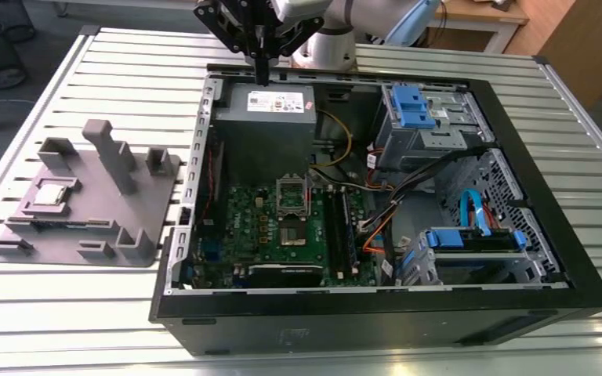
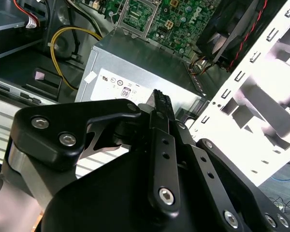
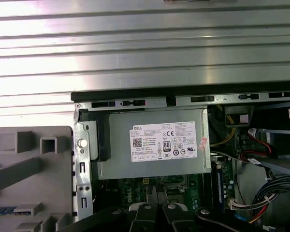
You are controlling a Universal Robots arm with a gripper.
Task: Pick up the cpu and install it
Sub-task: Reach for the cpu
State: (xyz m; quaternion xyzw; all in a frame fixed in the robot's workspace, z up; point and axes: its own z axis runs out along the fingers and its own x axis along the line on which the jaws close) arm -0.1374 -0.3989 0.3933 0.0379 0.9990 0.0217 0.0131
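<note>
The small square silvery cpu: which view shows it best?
The exterior view: the cpu lies whole on the grey plastic tray. The first wrist view catches that tray partly; the second wrist view faces the gripper.

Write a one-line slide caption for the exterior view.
Gripper hovers above the open case's power supply; cpu lies on the grey tray.

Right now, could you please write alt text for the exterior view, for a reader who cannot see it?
A robot gripper, shut and empty, hangs over the grey power supply at the far edge of an open computer case. The cpu lies on a grey tray at the exterior view's left.
</note>
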